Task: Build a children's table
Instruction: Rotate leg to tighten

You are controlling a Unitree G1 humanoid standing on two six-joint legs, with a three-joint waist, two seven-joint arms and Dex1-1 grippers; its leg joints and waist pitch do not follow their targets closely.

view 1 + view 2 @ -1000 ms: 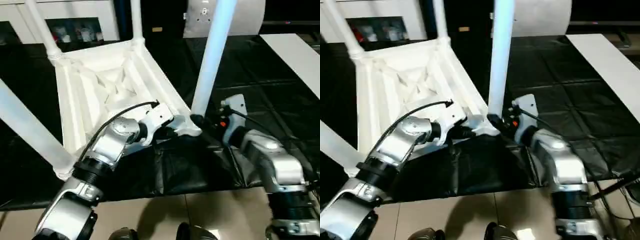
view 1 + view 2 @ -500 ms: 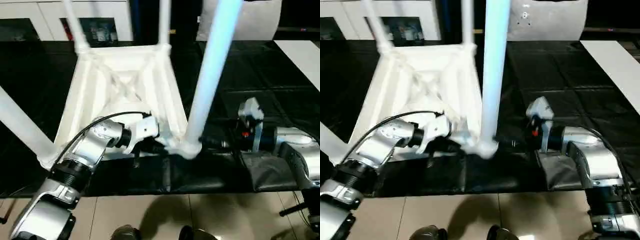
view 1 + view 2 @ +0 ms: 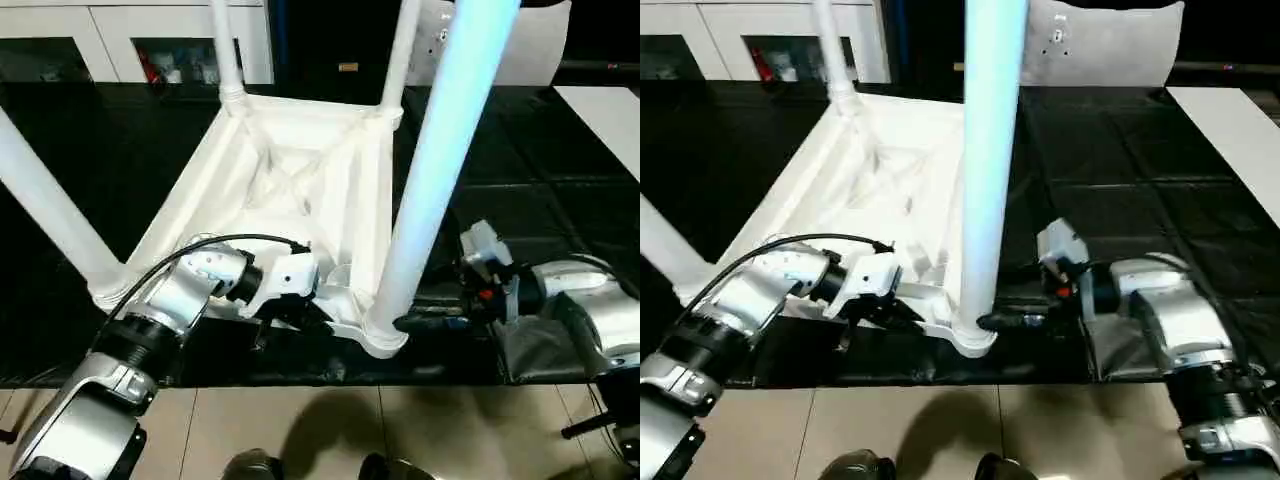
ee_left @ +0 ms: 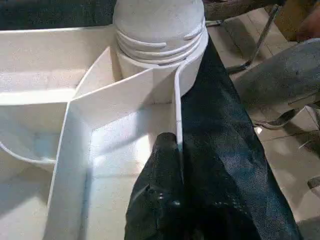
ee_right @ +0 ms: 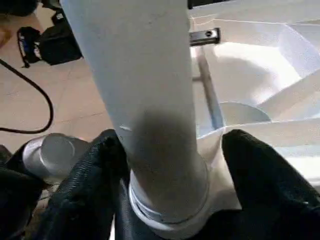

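Left eye view shows the children's table (image 3: 300, 190) lying upside down on the black-covered counter (image 3: 560, 160), ribbed underside facing up, with four legs standing in its corner sockets. Two far legs rise at the back, one near leg slants off to the left, and the nearest leg (image 3: 440, 170) stands tall at the near right corner.

The left gripper (image 3: 305, 310) has its fingers pressed together, pinching the thin near rim of the tabletop just beside that corner; the left wrist view shows a black finger (image 4: 160, 200) hugging the rim below the socket. The right gripper (image 3: 1005, 321) reaches in level at the base of the nearest leg, its fingers (image 5: 85, 185) spread to either side of the tube right above the socket, close around it; whether they actually press on it I cannot tell.

All four legs look fitted, so the build seems nearly complete. What likely remains is seating or tightening this last leg, then turning the table upright onto its feet.
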